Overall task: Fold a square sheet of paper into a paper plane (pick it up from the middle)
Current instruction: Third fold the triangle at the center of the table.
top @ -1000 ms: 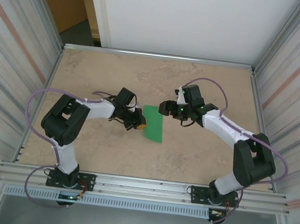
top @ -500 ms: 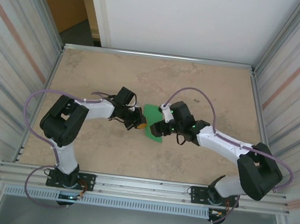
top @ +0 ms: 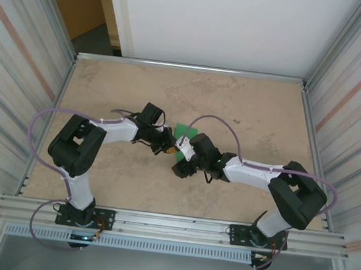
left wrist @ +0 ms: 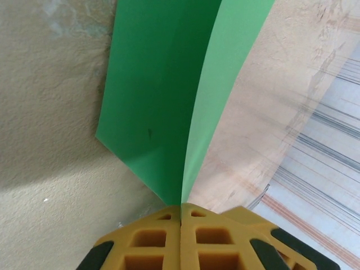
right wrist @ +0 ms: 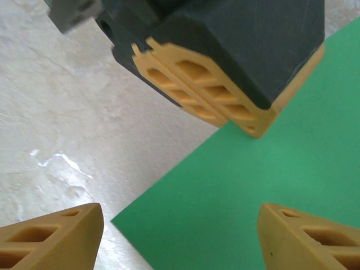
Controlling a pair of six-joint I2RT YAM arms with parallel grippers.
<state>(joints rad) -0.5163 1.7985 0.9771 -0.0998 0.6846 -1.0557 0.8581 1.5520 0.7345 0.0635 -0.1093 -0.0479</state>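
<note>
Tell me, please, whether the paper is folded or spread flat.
Folded: in the left wrist view the paper shows two panels meeting along a crease that runs into the shut left gripper.

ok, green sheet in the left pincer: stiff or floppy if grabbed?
Probably floppy: the sheet bends in a soft fold where the shut left pincer pinches it. Likely very light, so a nudge from the open right pincer could slide or crumple it.
</note>
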